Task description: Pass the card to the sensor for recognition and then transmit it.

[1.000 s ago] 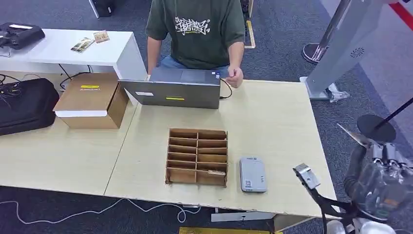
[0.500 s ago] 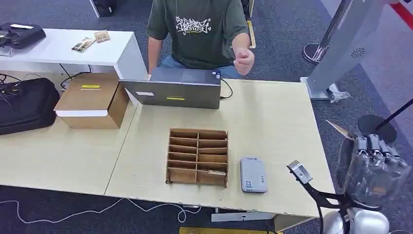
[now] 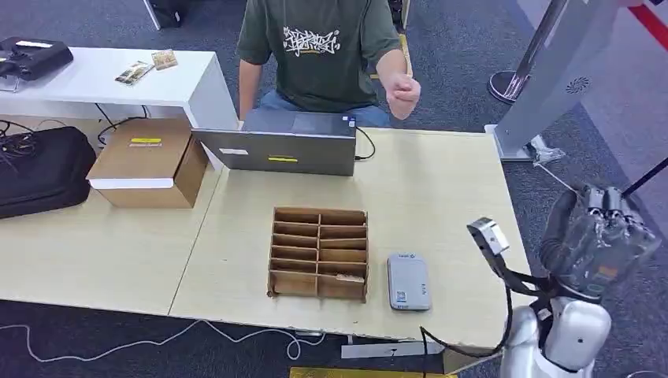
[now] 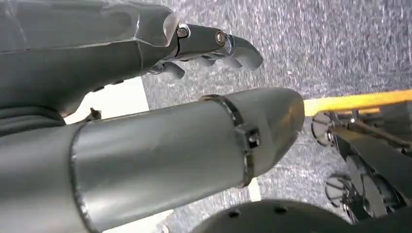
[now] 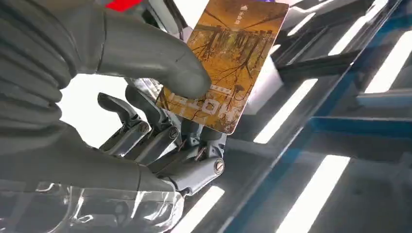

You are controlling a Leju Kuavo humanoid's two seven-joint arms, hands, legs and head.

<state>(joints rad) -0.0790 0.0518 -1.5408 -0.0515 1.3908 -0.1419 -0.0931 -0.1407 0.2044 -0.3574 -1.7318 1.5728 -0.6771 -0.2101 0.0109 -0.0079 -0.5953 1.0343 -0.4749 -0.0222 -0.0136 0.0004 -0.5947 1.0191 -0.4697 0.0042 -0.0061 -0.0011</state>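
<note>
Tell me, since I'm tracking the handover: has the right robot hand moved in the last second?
Yes. The right robot hand has risen beside the table's right edge, holding the card.

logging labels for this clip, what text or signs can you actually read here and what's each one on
card pinched in the right robot hand: pale lettering, turned and partly under the thumb, not readable.
Person's green t-shirt: white graffiti print, too stylised to read.
Grey card reader: small label and code, too small.
Cardboard box: yellow sticker, too small.
Laptop: white and yellow stickers, too small.
</note>
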